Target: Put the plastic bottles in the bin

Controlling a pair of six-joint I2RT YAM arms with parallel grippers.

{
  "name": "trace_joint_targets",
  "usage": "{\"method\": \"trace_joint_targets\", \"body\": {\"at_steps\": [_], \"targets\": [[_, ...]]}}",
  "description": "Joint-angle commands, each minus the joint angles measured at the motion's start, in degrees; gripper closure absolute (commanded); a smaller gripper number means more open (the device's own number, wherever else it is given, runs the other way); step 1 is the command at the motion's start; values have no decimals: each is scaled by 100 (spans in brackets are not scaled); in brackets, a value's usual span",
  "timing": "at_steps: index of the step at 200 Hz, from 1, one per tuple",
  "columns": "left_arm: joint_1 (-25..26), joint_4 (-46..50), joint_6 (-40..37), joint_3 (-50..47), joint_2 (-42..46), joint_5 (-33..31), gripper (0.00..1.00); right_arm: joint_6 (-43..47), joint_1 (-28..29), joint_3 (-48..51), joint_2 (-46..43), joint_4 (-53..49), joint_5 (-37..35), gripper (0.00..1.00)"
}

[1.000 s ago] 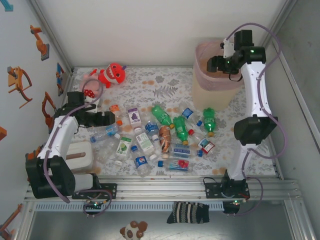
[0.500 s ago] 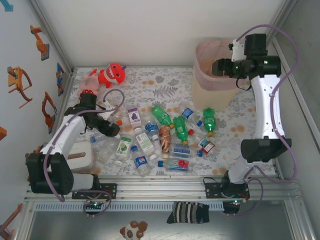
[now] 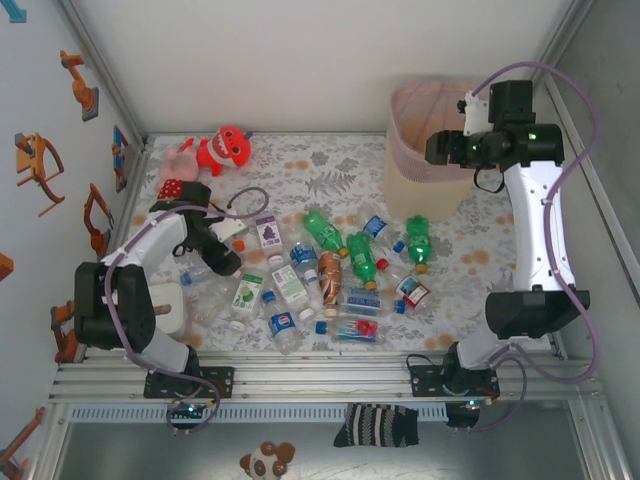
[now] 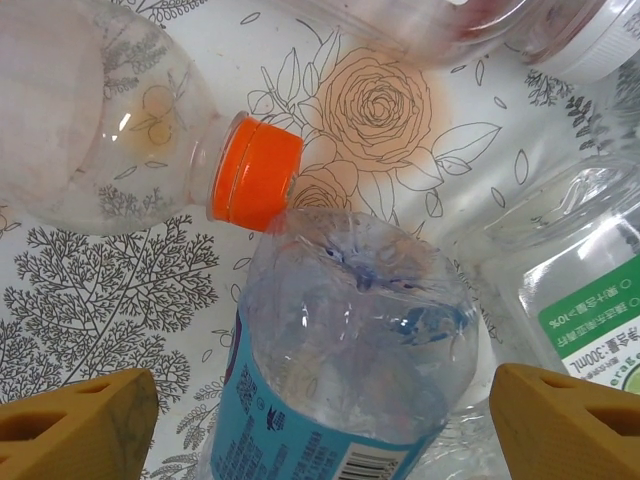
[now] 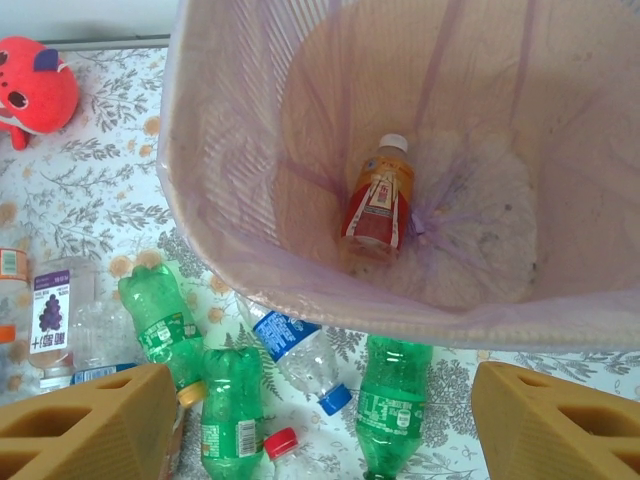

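Several plastic bottles (image 3: 330, 270), clear, green and brown, lie scattered across the middle of the flowered mat. My left gripper (image 3: 224, 260) stands open low over the left end of the pile. In the left wrist view its fingers (image 4: 80, 425) straddle a clear bottle with a blue label (image 4: 350, 340), whose base points away; an orange-capped bottle (image 4: 255, 170) lies just beyond. My right gripper (image 3: 440, 148) hangs open and empty above the bin (image 3: 430, 190). Inside the bin (image 5: 300, 270) lies one bottle with an orange-red label and white cap (image 5: 378, 205).
A red plush toy (image 3: 225, 148) and a pink one (image 3: 178, 165) sit at the back left. A white box (image 3: 165, 305) lies beside the left arm. Green bottles (image 5: 395, 400) lie close to the bin's foot. Walls enclose the table on three sides.
My left arm has swung round and brought its gripper down over the bottles at the left of the pile. The right arm's elbow has shifted right while its gripper stayed over the bin.
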State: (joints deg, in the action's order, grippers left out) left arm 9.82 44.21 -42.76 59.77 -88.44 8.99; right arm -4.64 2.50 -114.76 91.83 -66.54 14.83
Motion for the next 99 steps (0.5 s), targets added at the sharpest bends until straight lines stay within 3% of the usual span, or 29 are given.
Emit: {"method": "trace_joint_targets", "body": {"at_steps": [1,25,76,99], "targets": [[19,-34,-276,9,-73,111,15,98,10,91,-278,141,-144,23],[19,6,-285,58,-200,116,24,91,9,131,-329,150,-199,23],[19,25,-267,78,-279,162,24,89,16,239,-468,176,-281,23],[22,55,-258,131,-323,164,30,72,15,299,-541,196,-279,23]]}}
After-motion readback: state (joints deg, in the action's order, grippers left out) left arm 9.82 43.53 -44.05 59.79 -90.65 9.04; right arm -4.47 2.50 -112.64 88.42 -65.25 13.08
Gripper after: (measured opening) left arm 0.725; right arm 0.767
